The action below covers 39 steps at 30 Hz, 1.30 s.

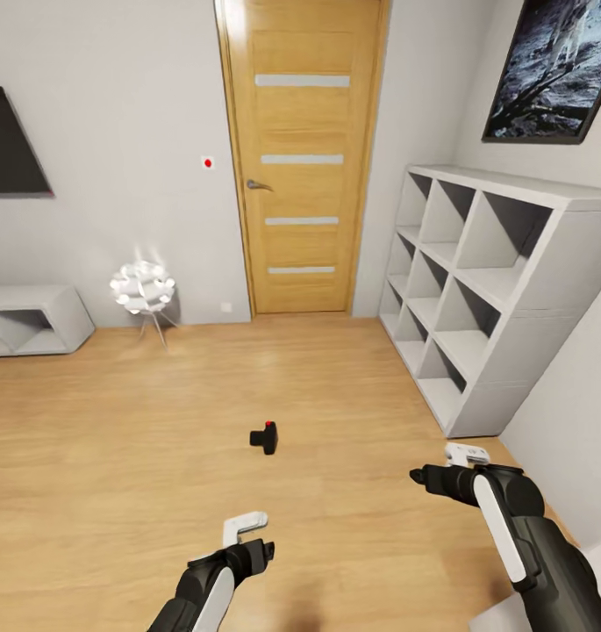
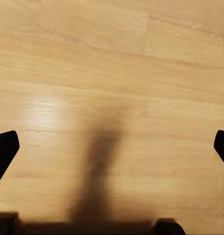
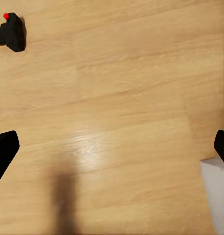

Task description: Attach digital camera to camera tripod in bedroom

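The digital camera [image 1: 265,436], small and black with a red dot on top, lies on the light wood floor [image 1: 116,439] ahead of me, between my two arms. The right wrist view catches it [image 3: 11,33] at the corner of the picture. My left gripper [image 1: 245,524] hovers over bare floor short of the camera, jaws open, its dark fingers [image 2: 4,149] far apart. My right gripper [image 1: 466,454] is off to the camera's right, also open and empty, with its fingers [image 3: 4,152] spread wide. The camera tripod is out of view.
A closed wooden door [image 1: 300,158] stands straight ahead. A white cube shelf [image 1: 484,290] lines the right wall, close to my right arm. A thin-legged white floor lamp [image 1: 142,290] and a low white cabinet [image 1: 28,318] stand at the far left.
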Motion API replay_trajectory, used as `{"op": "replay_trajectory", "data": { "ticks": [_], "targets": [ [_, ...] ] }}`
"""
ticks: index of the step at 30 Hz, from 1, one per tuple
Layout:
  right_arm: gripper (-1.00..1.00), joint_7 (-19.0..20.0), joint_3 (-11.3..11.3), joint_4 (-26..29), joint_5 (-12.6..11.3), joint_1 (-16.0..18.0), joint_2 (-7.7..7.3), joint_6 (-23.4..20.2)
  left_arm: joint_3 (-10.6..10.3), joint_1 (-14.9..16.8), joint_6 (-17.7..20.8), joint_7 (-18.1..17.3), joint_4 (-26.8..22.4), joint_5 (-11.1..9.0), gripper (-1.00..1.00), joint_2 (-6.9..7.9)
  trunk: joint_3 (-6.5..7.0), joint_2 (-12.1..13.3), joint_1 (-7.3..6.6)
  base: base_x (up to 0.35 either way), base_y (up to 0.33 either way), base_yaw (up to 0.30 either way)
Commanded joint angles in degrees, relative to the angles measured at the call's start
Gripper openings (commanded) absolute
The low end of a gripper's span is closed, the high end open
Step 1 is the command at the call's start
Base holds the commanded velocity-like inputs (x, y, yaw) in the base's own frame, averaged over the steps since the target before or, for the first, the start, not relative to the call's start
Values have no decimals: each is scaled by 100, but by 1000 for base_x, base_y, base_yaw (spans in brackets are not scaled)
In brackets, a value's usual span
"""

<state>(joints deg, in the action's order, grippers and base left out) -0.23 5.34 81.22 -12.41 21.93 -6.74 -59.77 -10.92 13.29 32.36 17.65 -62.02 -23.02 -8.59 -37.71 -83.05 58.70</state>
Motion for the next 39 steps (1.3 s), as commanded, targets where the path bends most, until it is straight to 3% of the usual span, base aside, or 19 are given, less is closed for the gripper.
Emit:
{"op": "replay_trajectory", "data": {
  "ticks": [1, 7, 19, 29, 39],
  "targets": [
    [100, -3, -50, 1, -3, 4, -1, -23, 18, 24, 17, 93, -8, -59, 100, 4, -12, -3, 3, 325, -140, -182],
    [100, 2, -363, -6, 151, -13, -3, -23, 289, 208, 23, 384, -4, -72, 100, 19, -53, -3, 3, 325, -141, -182],
    [100, 13, -724, 458, 206, -91, -20, -23, 608, 316, -197, 451, 36, -75, 100, 57, -132, -3, 3, 326, -67, -175],
    [100, 12, -1004, 572, 204, -150, -13, -23, 657, 315, -328, 450, 150, -88, 100, 68, -162, -3, 3, 286, 167, -72],
    [100, 15, -1042, 579, 210, -154, -12, -23, 639, 315, -341, 436, 334, -92, 100, 68, -164, -3, 3, 275, 175, 199]
  ]
}}
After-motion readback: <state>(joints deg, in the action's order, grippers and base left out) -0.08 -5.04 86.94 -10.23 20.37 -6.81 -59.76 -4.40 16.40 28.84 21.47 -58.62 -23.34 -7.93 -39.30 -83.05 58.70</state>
